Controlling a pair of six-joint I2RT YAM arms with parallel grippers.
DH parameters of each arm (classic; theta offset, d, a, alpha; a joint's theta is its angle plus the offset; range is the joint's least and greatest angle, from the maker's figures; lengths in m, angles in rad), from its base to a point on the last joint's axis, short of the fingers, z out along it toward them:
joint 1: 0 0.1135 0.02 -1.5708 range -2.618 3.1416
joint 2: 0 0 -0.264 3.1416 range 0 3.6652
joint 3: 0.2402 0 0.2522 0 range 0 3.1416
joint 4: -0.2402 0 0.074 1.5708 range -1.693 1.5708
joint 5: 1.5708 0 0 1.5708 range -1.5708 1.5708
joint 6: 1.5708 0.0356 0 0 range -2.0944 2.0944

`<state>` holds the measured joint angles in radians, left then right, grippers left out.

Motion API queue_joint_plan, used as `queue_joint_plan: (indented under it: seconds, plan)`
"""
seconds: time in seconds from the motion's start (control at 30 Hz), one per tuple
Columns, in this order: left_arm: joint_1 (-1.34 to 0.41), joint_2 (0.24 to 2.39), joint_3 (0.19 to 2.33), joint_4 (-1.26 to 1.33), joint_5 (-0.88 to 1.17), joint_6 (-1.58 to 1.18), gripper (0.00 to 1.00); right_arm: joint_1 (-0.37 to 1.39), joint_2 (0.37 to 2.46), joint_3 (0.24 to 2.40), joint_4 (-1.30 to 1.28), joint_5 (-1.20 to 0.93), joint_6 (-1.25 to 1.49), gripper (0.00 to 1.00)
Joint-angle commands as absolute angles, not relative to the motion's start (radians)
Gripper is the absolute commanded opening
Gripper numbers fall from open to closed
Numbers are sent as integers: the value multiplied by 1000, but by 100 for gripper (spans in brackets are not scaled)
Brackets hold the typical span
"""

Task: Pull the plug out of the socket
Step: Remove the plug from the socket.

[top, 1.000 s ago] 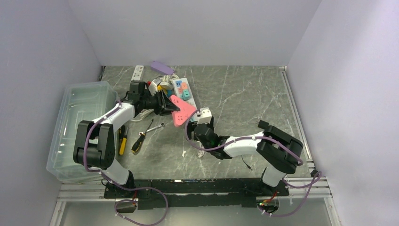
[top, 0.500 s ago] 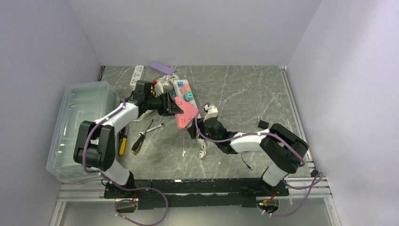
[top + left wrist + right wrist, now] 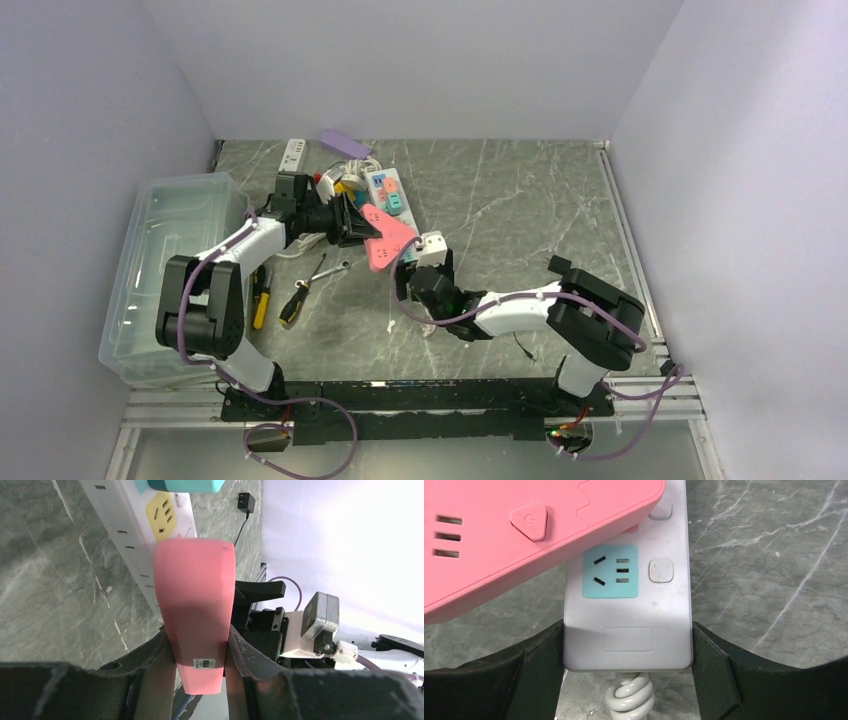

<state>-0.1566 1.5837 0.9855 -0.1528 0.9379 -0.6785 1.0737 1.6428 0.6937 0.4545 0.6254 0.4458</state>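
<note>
Looking down, left gripper (image 3: 362, 226): fingers pinch the long pink plastic block with slotted outlets (image 3: 388, 240), which is lifted aslant over the table middle.
Top view, right gripper (image 3: 420, 262): clamped on the near end of the white plastic power strip with coloured socket faces (image 3: 385, 187). The pink block crosses over this strip.
Left wrist, fingers (image 3: 150, 675): pressed on both long sides of the pink block, close to one end. The white strip runs away beneath it.
Left wrist, writing: small white sticker (image 3: 203, 663) on the pink block, print too fine to read.
Right wrist, fingers (image 3: 534, 665): spread wide, hugging both edges of the white strip just above its coiled white cord (image 3: 630, 695).
Right wrist, join: the pink block overlaps the strip above the teal socket face (image 3: 610, 571). Whether any pins are seated is hidden.
Right wrist, markings: power symbol on the pink triangular button (image 3: 528, 521). No brand is legible.
Risk, slip: the grip sits near the pink block's end, so a hard pull may slide it out.
Risk, bind: a tilted pull could jam the pins or drag the strip from the right fingers.
</note>
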Motion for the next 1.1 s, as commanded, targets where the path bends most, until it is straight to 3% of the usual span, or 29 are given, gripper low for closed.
queue_joint_plan:
  seconds: [0.0,0.23,0.33,0.57,0.8,1.07]
  plan:
    - [-137,1569,1007,-19,983,-687,0,1095,1648,717,413,691,372,0]
    - [-157,1539,1014,-72,942,-617,0,888,1575,619,491,321,522,0]
    - [-179,1544,1033,-128,926,-576,0,835,1561,596,506,255,537,0]
    - [-187,1569,1030,-83,972,-615,0,855,1545,609,474,338,481,0]
    - [-135,1579,1017,-27,1009,-681,0,1068,1619,719,395,692,306,0]
    - [-103,1590,991,49,1046,-748,0,1114,1654,745,392,802,246,0]
